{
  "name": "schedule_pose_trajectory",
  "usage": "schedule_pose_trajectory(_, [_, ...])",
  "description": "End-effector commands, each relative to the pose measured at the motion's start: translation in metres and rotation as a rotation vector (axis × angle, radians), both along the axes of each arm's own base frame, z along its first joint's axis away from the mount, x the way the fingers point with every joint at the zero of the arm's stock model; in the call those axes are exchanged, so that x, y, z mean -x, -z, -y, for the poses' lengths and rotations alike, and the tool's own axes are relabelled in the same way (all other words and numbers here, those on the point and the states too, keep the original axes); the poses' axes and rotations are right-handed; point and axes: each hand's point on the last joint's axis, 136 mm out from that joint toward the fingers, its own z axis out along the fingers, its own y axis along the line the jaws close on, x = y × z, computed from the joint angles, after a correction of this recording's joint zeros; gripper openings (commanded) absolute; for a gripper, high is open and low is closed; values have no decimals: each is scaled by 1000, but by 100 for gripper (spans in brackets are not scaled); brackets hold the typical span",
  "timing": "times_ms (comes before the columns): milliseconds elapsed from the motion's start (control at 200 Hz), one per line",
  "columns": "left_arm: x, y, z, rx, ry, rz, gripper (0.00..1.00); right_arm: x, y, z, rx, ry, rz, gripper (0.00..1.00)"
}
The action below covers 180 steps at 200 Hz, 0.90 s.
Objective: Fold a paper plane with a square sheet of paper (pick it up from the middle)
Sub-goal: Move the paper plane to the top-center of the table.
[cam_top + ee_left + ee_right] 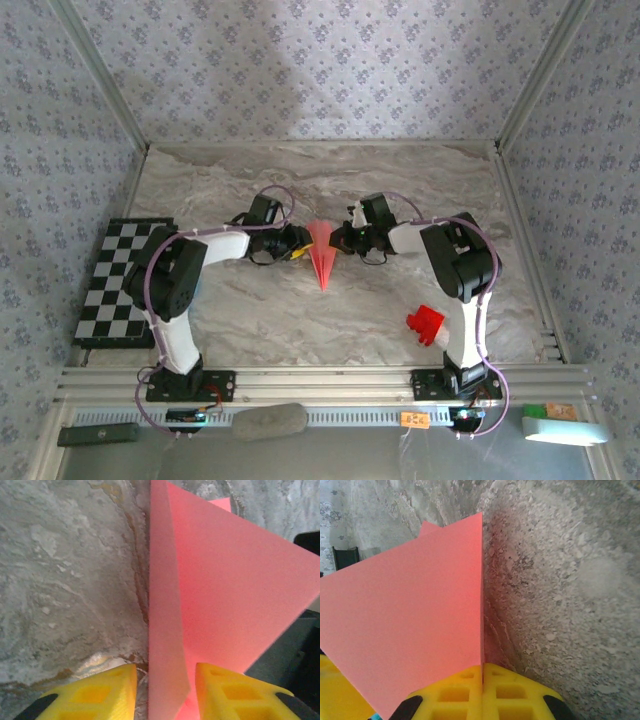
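Paper plane (322, 255) lies mid-tabletop (300, 320), nose toward the arm bases. Your right end effector (482, 672) pinches its upright fold. Your left end effector (165, 675) straddles the plane's opposite side edge, jaws narrowly apart, not yet clamping.

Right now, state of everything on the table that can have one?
paper plane: folded dart, tip toward the near edge of the table.
left gripper: open, straddling the plane's side edge.
right gripper: shut on the plane's edge.
red block: standing free, untouched.
chequered board: flat, at the left edge.
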Motion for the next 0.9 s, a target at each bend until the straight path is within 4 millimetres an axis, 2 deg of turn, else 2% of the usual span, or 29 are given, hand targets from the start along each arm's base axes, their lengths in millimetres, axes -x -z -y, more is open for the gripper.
schedule_pose_trajectory(0, [0,6,-1,-52,23,-21,27,4,5,2,-2,-8,-30,5])
schedule_pose_trajectory(160, [1,10,-5,-77,16,-31,15,5,0,3,0,-18,-23,10])
schedule_pose_trajectory(320, [2,12,-5,-76,15,-36,10,10,-1,3,-1,-45,-24,17])
schedule_pose_trajectory(440, [1,10,-4,-72,15,-28,6,11,-1,4,-3,-52,-22,18])
schedule_pose_trajectory(540, [1,10,-4,-72,14,-28,0,11,-2,6,-7,-53,-17,14])
schedule_pose_trajectory(675, [0,11,-6,-74,3,-27,0,10,1,11,8,-34,-22,6])
schedule_pose_trajectory(895, [3,10,-21,-86,-64,-14,0,7,3,24,24,22,-19,5])
